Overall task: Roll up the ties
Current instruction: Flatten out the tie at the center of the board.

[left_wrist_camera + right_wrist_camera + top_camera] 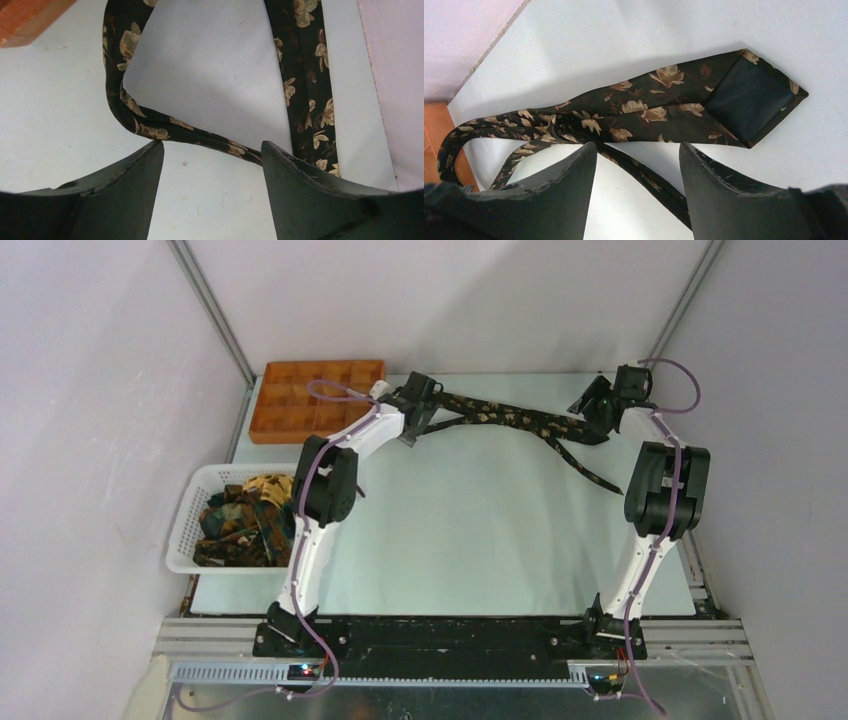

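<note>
One dark tie (500,418) with gold leaf print lies stretched across the far part of the table, its thin tail trailing toward the right arm. My left gripper (418,405) is at the tie's left bend and stands open. In the left wrist view the folded strand (150,127) curves just past the fingertips (145,160) of the gripper (212,145), running across the gap between them. My right gripper (598,406) is open over the wide end (659,107), whose black lining (749,97) faces up. A thin strand (646,180) lies on the table between its fingers, unclamped.
An orange compartment tray (315,395) sits at the far left, close to the left gripper. A white mesh basket (188,530) at the table's left edge holds several more ties (240,520). Grey walls close in the back and both sides.
</note>
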`<state>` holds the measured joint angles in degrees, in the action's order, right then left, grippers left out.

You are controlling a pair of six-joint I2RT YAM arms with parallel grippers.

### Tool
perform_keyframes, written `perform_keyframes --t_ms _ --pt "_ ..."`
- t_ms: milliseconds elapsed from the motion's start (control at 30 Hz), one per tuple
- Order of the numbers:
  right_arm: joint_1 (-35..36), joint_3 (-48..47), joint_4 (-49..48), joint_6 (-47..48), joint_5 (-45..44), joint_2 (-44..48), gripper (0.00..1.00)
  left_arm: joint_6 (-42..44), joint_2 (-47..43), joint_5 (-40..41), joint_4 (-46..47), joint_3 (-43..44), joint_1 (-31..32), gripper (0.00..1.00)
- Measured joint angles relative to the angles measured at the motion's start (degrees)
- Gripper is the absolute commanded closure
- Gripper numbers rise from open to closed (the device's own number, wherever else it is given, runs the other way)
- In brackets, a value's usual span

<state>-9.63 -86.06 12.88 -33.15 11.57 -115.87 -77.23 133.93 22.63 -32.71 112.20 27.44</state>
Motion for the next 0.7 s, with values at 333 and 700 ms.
perform_keyframes --t_ms 333,700 --pt "-0.7 -1.0 -0.4 -1.0 0.0 -3.0 0.36 -3.9 3.3 -4.0 2.6 0.0 -0.6 0.72" --pt "-1.7 -7.4 1.0 -1.4 -2.7 -7.8 0.27 -1.0 3.4 -6.2 8.2 -2.7 -1.1 1.0"
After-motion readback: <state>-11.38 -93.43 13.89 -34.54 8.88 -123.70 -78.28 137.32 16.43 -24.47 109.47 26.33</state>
